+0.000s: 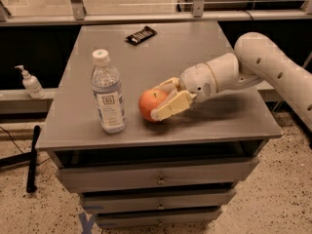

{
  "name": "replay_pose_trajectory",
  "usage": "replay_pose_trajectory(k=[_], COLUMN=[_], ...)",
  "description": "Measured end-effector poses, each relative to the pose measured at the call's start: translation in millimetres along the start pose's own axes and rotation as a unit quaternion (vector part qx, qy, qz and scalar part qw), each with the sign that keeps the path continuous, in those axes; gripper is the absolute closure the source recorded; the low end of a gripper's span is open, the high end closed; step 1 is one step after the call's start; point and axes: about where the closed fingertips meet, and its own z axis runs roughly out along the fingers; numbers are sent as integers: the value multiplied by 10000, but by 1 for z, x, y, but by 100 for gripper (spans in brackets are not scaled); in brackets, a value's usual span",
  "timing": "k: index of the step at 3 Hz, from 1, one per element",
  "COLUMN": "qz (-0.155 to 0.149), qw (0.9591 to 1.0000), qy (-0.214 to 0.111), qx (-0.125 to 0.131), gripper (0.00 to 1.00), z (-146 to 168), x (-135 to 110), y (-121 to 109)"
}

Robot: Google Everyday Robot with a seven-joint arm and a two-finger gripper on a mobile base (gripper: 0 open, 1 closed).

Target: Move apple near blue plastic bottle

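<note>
The red-orange apple (150, 104) is held low over the grey cabinet top (161, 57), near its front edge. My gripper (164, 99) comes in from the right and is shut on the apple, one cream finger (173, 106) in front of it and one behind. The blue plastic bottle (107, 92), clear with a white cap and a pale label, stands upright just left of the apple, with a small gap between them.
A dark candy bar (141, 34) lies at the back of the cabinet top. A small white pump bottle (31, 83) stands on a ledge to the left. Drawers (158, 180) are below the top. A black pole (32, 157) lies on the floor at left.
</note>
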Motion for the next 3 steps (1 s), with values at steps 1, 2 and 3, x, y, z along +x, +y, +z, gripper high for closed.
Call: replay_pose_trajectory(k=[1,2,3], qz=[-209,-478,-655], qw=[9998,9986,9970], qy=[-25,-29,-51], qx=[24,237,407], gripper=[100,100,82], z=[11,13,14], x=[-1,-3,-6], y=[5,2,-1])
